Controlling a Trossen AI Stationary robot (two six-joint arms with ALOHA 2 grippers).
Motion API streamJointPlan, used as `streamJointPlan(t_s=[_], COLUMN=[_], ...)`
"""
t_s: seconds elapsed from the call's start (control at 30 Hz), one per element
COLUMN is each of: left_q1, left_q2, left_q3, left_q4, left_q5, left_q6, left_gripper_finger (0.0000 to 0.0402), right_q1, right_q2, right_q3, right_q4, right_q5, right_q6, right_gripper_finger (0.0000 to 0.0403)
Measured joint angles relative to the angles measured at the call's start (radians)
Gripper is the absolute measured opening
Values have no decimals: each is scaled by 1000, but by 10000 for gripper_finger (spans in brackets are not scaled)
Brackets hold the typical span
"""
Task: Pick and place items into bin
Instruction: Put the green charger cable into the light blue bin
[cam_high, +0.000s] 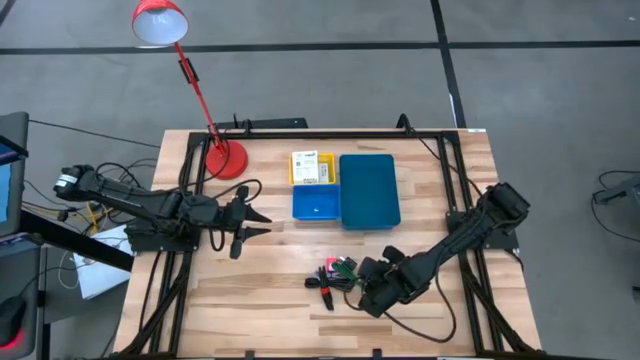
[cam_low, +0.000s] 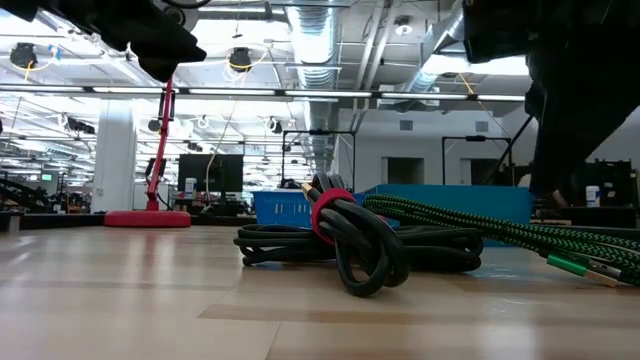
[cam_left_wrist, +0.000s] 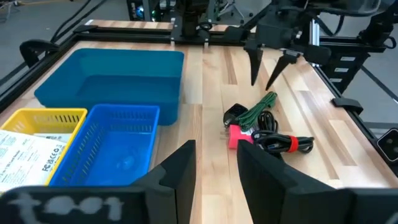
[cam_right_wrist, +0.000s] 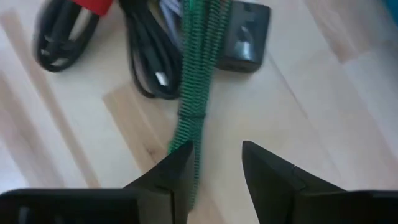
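The items lie in a small heap on the wood near the table's near edge: a green braided cord (cam_high: 345, 265) (cam_right_wrist: 196, 81), a coiled black cord with a red band (cam_low: 340, 240) (cam_left_wrist: 280, 142), a pink piece (cam_left_wrist: 238, 135) and a black adapter (cam_right_wrist: 245, 37). A white labelled box (cam_high: 312, 167) (cam_left_wrist: 25, 155) lies in the bin's yellow compartment. The teal compartment (cam_high: 369, 190) and the blue one (cam_high: 315, 205) look bare. My right gripper (cam_high: 360, 283) (cam_left_wrist: 261, 84) is open, pointing down just over the green cord's end. My left gripper (cam_high: 262, 224) is open, left of the bin.
A red desk lamp stands with its base (cam_high: 225, 158) at the table's far left, its shade beyond the far edge. Black frame rails run along the table's sides (cam_high: 455, 190). Bare wood lies between the bin and the heap, and on the near left.
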Motion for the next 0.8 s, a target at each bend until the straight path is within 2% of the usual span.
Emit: streamJointPlan(t_s=[0.23,0.5,0.8], left_q1=[0,0,0], left_q2=[0,0,0], left_q3=[0,1,1], left_q4=[-25,-94,-105], left_q5=[0,0,0], left_q6=[-16,-18,-45], left_gripper_finger=[105,105,105], right_q1=[1,-13,-14], right_q2=[3,3,3], right_q3=[3,3,3], right_q4=[129,140,143], right_q5=[0,-23,-26], right_q6=[0,-1,-2], right_gripper_finger=[162,210,217])
